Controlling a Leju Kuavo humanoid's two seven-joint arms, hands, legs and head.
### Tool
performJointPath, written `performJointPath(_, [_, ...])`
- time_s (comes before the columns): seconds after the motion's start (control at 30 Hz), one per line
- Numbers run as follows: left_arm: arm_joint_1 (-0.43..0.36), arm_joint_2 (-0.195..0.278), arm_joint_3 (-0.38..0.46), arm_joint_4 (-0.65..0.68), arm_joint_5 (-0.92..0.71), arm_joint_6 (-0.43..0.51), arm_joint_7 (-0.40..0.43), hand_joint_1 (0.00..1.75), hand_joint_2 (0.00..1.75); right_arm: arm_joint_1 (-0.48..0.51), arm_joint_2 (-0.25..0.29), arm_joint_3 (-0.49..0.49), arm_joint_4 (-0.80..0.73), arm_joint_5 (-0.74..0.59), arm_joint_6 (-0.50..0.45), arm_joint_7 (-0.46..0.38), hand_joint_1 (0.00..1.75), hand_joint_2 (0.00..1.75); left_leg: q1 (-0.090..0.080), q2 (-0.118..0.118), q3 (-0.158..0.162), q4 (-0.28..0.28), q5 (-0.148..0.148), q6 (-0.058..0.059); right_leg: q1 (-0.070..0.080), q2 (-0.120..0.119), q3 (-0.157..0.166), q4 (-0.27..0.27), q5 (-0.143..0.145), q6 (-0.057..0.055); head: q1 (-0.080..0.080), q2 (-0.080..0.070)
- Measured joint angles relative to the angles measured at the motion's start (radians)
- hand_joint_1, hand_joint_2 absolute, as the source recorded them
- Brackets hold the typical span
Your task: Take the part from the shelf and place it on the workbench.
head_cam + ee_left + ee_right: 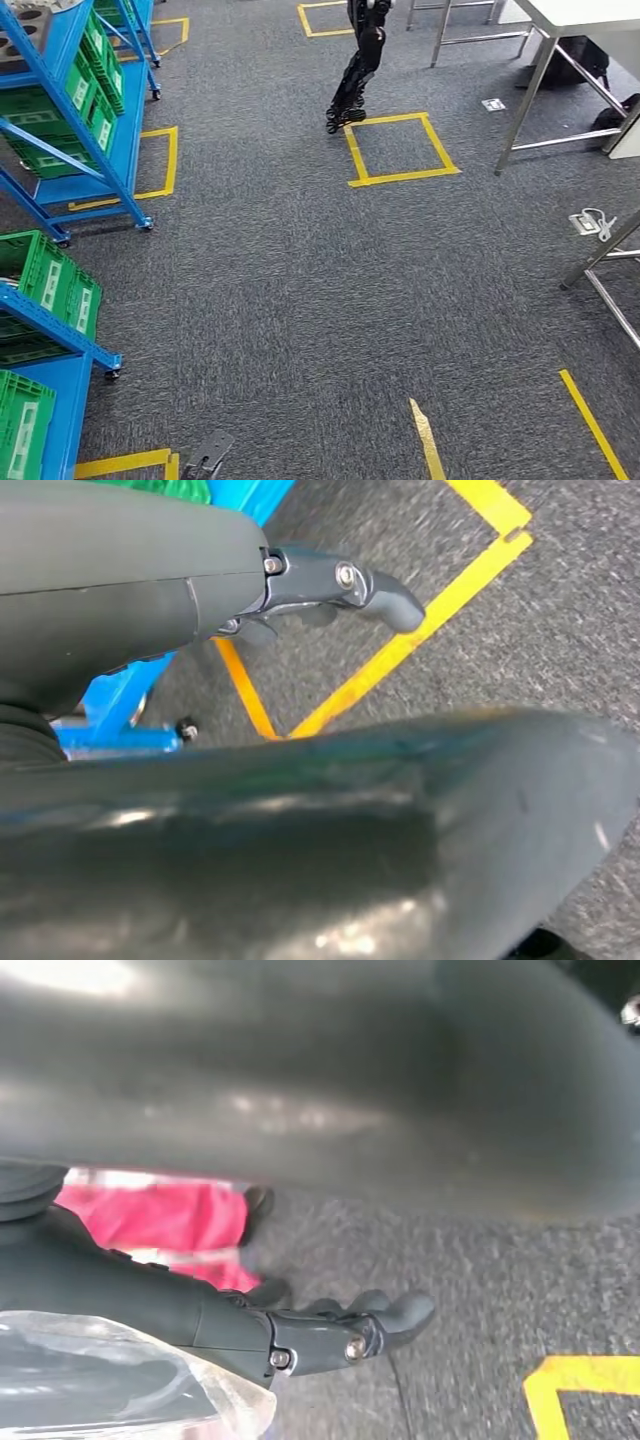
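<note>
- shelf [132, 120]: blue metal rack on little wheels, off to the left on the grey carpet, loaded with green crates [45, 275] with white labels
- workbench [589, 15]: white tabletop on grey metal legs, far right corner, well apart from the shelf
- part [113, 1380]: can't make it out yet; the crinkly clear plastic right up against the right robot hand [332, 1335] isn't it

Left hand [332, 585] & right hand [340, 1335]: dark grey fingers w/ silver screws, smooth grey cover
</note>
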Motion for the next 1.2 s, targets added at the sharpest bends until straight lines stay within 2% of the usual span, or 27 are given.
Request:
performJointPath(0.03, [0.001,0.001,0.0,0.0,0.0,0.0,0.0,0.0,0.0,-0.001,0.0,0.001,0.0,0.0,0.0,0.0,0.0,0.0,0.002,-0.013,-0.005,0.0,0.003,-0.007,0.0,-0.012,0.004,-0.005,-0.001,-0.003,0.0,0.0])
performJointPath(0.07, [0.003,0.002,0.0,0.0,0.0,0.0,0.0,0.0,0.0,-0.001,0.001,0.003,0.0,0.001,0.0,0.001,0.0,0.0,0.002,-0.015,-0.008,0.001,0.003,-0.013,-0.001,-0.027,0.006,-0.007,0.001,-0.007,0.0,0.0])
performJointPath(0.1, [0.005,0.003,0.0,0.0,0.0,0.0,0.0,0.0,0.0,-0.001,0.001,0.003,0.0,0.001,0.0,0.001,0.0,0.0,0.0,0.002,-0.014,0.013,-0.005,-0.018,-0.003,-0.043,0.009,-0.01,0.002,-0.013,-0.004,0.0])
performJointPath(0.13, [0.004,0.004,0.0,0.0,0.0,0.0,0.0,0.0,0.0,0.0,0.001,0.004,0.0,0.002,0.0,0.001,0.0,0.0,-0.002,0.031,-0.027,0.041,-0.022,-0.024,-0.004,-0.061,0.012,-0.014,0.003,-0.018,-0.009,0.0])
performJointPath(0.2, [0.0,0.003,0.0,0.0,0.0,0.0,0.0,0.0,0.0,0.002,0.0,0.004,0.0,0.002,0.0,0.0,0.0,0.0,-0.002,0.099,-0.081,0.157,-0.081,-0.033,-0.002,-0.097,0.016,-0.016,0.0,-0.027,-0.019,0.0])
performJointPath(0.27, [0.0,0.003,0.0,0.0,0.0,0.0,0.0,0.0,0.0,0.004,0.0,0.005,0.0,0.002,0.0,0.0,0.0,0.0,0.002,0.122,-0.133,0.268,-0.117,-0.04,0.002,-0.133,0.02,-0.016,-0.004,-0.029,-0.02,0.0])
performJointPath(0.3, [0.002,0.003,0.0,0.001,0.0,0.0,0.0,0.0,0.0,0.004,0.0,0.005,0.0,0.003,0.0,0.0,0.0,0.0,0.003,0.126,-0.136,0.277,-0.109,-0.041,0.002,-0.149,0.022,-0.016,-0.007,-0.028,-0.02,0.0])
performJointPath(0.33, [0.004,0.003,0.0,0.001,0.0,0.0,0.0,0.0,0.0,0.004,0.0,0.006,0.0,0.003,0.0,0.0,0.0,0.0,0.003,0.131,-0.119,0.246,-0.084,-0.04,0.003,-0.164,0.026,-0.016,-0.01,-0.028,-0.02,0.0])
performJointPath(0.37, [0.005,0.004,0.0,0.001,0.0,0.0,0.0,0.0,0.0,0.003,0.0,0.008,0.0,0.003,0.0,0.0,0.0,0.0,0.002,0.141,-0.086,0.183,-0.048,-0.036,0.003,-0.177,0.03,-0.016,-0.013,-0.026,-0.02,0.0])
performJointPath(0.43, [0.002,0.004,0.0,0.001,0.0,0.0,0.0,0.0,0.0,0.002,0.0,0.011,0.0,0.003,0.0,0.0,0.0,0.0,-0.008,0.186,-0.017,0.054,-0.004,-0.022,0.007,-0.2,0.038,-0.015,-0.021,-0.019,-0.02,0.0])
performJointPath(0.5, [-0.003,0.004,0.0,0.001,0.0,0.001,0.0,0.0,0.0,0.001,0.0,0.012,0.0,0.003,0.0,-0.001,0.0,0.0,-0.017,0.21,0.006,0.004,-0.002,-0.008,0.012,-0.222,0.043,-0.015,-0.028,-0.008,-0.019,0.0])
performJointPath(0.57, [-0.001,0.004,0.0,0.001,0.0,0.001,0.0,0.0,0.0,-0.002,0.0,0.013,-0.001,0.003,0.0,0.0,0.0,0.0,-0.016,0.19,0.005,-0.001,-0.001,0.001,0.013,-0.236,0.05,-0.017,-0.035,0.003,-0.018,0.0])
performJointPath(0.63, [0.0,0.005,0.001,0.001,0.0,0.001,0.0,0.0,0.0,-0.005,0.0,0.013,-0.001,0.004,0.0,-0.001,0.0,0.0,-0.01,0.167,0.008,-0.009,0.003,0.012,0.009,-0.195,0.039,0.015,-0.061,0.011,-0.014,0.0])
performJointPath(0.7, [-0.003,0.003,0.001,0.002,0.0,0.001,0.0,0.0,0.0,-0.005,0.0,0.013,-0.001,0.004,-0.001,-0.001,0.0,0.0,-0.005,0.143,0.007,-0.012,0.006,0.02,0.006,-0.131,-0.019,0.129,-0.118,0.017,-0.008,0.0])
performJointPath(0.73, [-0.004,0.002,0.001,0.002,0.0,0.001,0.0,0.0,0.0,-0.004,0.0,0.013,-0.001,0.004,-0.001,-0.001,0.0,0.0,-0.004,0.13,0.006,-0.012,0.007,0.022,0.006,-0.117,-0.057,0.201,-0.145,0.018,-0.006,0.0])
performJointPath(0.77, [-0.004,0.0,0.001,0.002,0.0,0.001,0.0,0.0,0.0,-0.002,0.0,0.013,-0.001,0.004,-0.001,-0.001,0.0,0.0,-0.004,0.116,0.006,-0.012,0.007,0.022,0.006,-0.111,-0.091,0.256,-0.158,0.02,-0.006,0.0])
performJointPath(0.8, [-0.003,0.0,0.001,0.002,0.0,0.001,0.0,0.0,0.0,-0.001,0.0,0.013,-0.001,0.004,-0.001,0.0,0.0,0.0,-0.004,0.101,0.007,-0.011,0.007,0.022,0.006,-0.109,-0.111,0.279,-0.15,0.02,-0.006,0.0])
performJointPath(0.83, [-0.002,0.0,0.001,0.002,0.0,0.001,0.0,0.0,0.0,0.001,0.0,0.013,-0.001,0.004,-0.001,0.0,0.0,0.0,-0.003,0.085,0.008,-0.011,0.007,0.022,0.005,-0.107,-0.113,0.262,-0.123,0.021,-0.006,0.0])
performJointPath(0.87, [-0.001,0.0,0.001,0.002,0.0,0.001,0.0,0.0,0.0,0.002,0.0,0.013,-0.001,0.003,-0.001,0.0,0.0,0.0,-0.002,0.069,0.009,-0.009,0.005,0.02,0.003,-0.099,-0.097,0.208,-0.08,0.021,-0.006,0.0])
performJointPath(0.9, [-0.001,0.0,0.001,0.002,0.0,0.001,0.001,0.0,0.0,0.003,0.0,0.013,-0.001,0.003,-0.001,0.0,0.0,0.0,-0.001,0.054,0.009,-0.007,0.004,0.017,0.0,-0.076,-0.073,0.14,-0.039,0.022,-0.006,0.0])
performJointPath(0.93, [-0.002,-0.001,0.001,0.002,0.0,0.001,0.002,0.0,0.0,0.004,0.0,0.013,-0.001,0.003,0.0,0.0,0.0,0.0,-0.001,0.04,0.006,-0.001,0.001,0.011,-0.005,-0.046,-0.048,0.075,-0.012,0.022,-0.005,0.0])
performJointPath(1.0, [-0.002,-0.001,0.001,0.002,0.0,0.001,0.003,0.0,0.0,0.003,0.0,0.014,0.0,0.003,0.0,0.0,0.0,0.0,-0.001,0.015,-0.005,0.007,0.001,-0.003,-0.01,-0.003,-0.02,0.016,0.0,0.015,-0.004,0.0])
performJointPath(1.03, [-0.002,-0.001,0.001,0.003,0.0,0.001,0.003,0.0,0.0,0.003,0.0,0.014,0.0,0.003,0.001,0.0,0.0,0.0,0.0,0.002,-0.01,0.009,0.003,-0.01,-0.009,-0.004,-0.016,0.012,-0.004,0.009,-0.003,0.0])
performJointPath(1.07, [0.001,0.001,0.001,0.003,0.0,0.001,0.003,0.0,0.0,0.003,0.0,0.014,0.0,0.003,0.001,0.0,0.0,0.0,0.003,-0.006,-0.014,0.008,0.005,-0.016,-0.008,-0.019,-0.014,0.013,-0.004,0.002,-0.003,0.0])
performJointPath(1.1, [0.003,0.001,0.002,0.004,0.001,0.001,0.003,0.0,0.0,0.003,0.0,0.014,0.0,0.003,0.001,0.0,0.0,0.0,0.002,0.004,-0.017,0.013,0.002,-0.021,-0.008,-0.033,-0.011,0.011,-0.003,-0.005,-0.004,0.0])
performJointPath(1.17, [0.003,0.002,0.003,0.004,0.001,0.001,0.003,0.0,0.0,0.004,0.0,0.013,0.0,0.004,0.0,0.0,0.0,0.0,-0.002,0.062,-0.044,0.07,-0.033,-0.03,-0.008,-0.065,-0.006,0.005,-0.002,-0.019,-0.012,0.0])
performJointPath(1.2, [0.002,0.001,0.003,0.004,0.001,0.001,0.003,0.0,0.0,0.005,0.0,0.013,0.0,0.004,0.0,0.0,0.0,0.0,-0.003,0.096,-0.072,0.129,-0.064,-0.033,-0.006,-0.083,-0.004,0.004,-0.003,-0.023,-0.015,0.0])
